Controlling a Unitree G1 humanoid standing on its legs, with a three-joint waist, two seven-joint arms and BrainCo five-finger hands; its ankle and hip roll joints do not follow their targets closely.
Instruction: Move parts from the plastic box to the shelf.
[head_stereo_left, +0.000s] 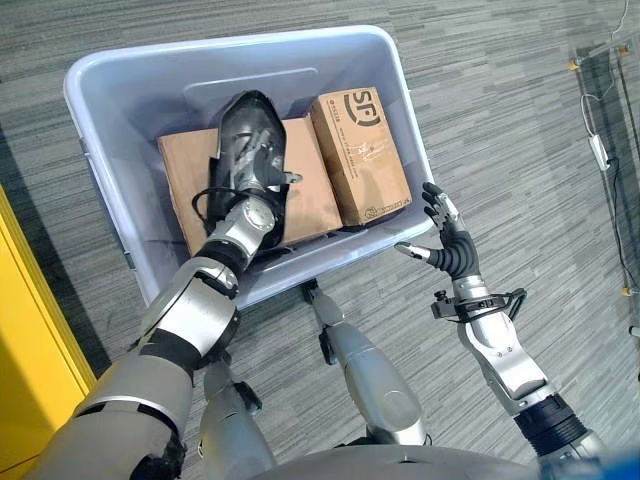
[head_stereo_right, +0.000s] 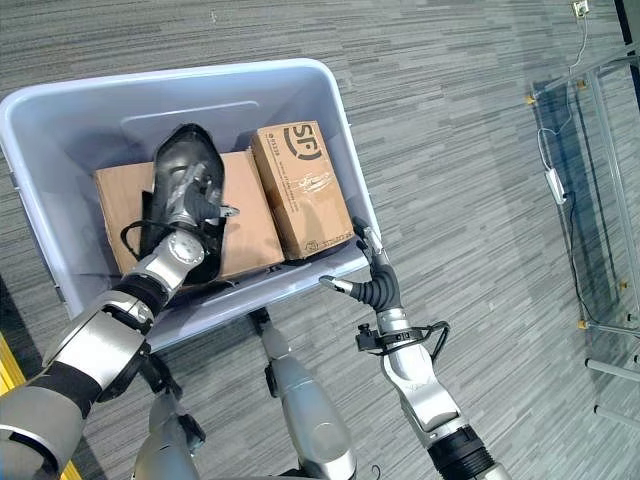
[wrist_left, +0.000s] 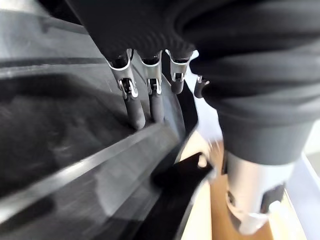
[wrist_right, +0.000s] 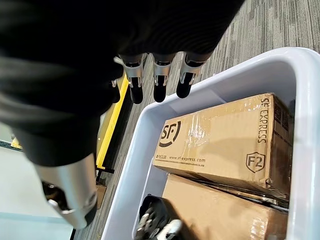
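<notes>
We saw two cardboard boxes lying inside the plastic box (head_stereo_left: 105, 80), which stood on the carpeted floor (head_stereo_left: 500, 110). The larger flat carton (head_stereo_left: 185, 185) lay along the bottom; the smaller carton (head_stereo_left: 360, 155) lay to its right, touching it, its long axis running away from the robot toward the far wall of the plastic box.

The left robot hand (head_stereo_left: 250, 140) was down inside the plastic box, resting over the larger flat carton — so it was plainly the nearer one to a part. In its wrist view the fingers (wrist_left: 135, 107) ran straight against a dark surface, relaxed and gripping nothing.

The right robot hand (head_stereo_left: 445, 235) hovered outside the near right corner of the plastic box, just beside the rim, released, with its fingers (wrist_right: 160, 85) spread and nothing held. The smaller carton lay forward and to the left of it, past the wall.

We judged that wall to be the obstacle: the right robot hand would need to rise over the rim before reaching the smaller carton's near end. A glass-topped frame (head_stereo_right: 600, 200) stood well apart on the right.
</notes>
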